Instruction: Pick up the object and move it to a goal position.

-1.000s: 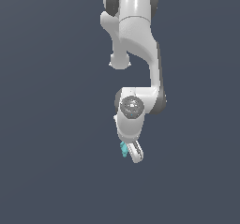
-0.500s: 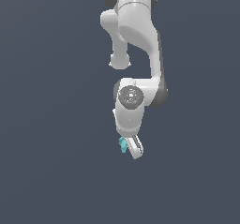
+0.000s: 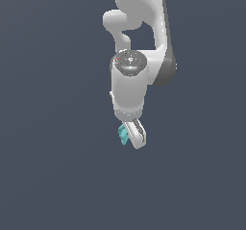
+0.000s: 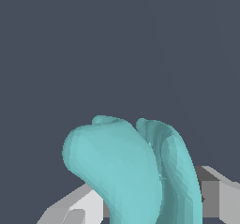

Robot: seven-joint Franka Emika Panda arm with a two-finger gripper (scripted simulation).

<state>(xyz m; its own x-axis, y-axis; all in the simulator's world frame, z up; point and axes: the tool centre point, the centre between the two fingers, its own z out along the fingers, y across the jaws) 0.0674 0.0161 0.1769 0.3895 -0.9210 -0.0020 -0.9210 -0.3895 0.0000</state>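
Teal object (image 3: 123, 135) is held at gripper (image 3: 130, 136), at roughly 6 o'clock below white wrist housing (image 3: 129, 87) in exterior view. Jaws are clamped on object; in wrist view its ridged lobes (image 4: 136, 171) are seen filling space between 2 grey-white fingers (image 4: 213, 190). No surface is shown beneath; only flat dark background is visible. Pick-up is judged done, object carried clear. Transfer to goal is judged left; no goal marker is shown, so remaining travel cannot be told.
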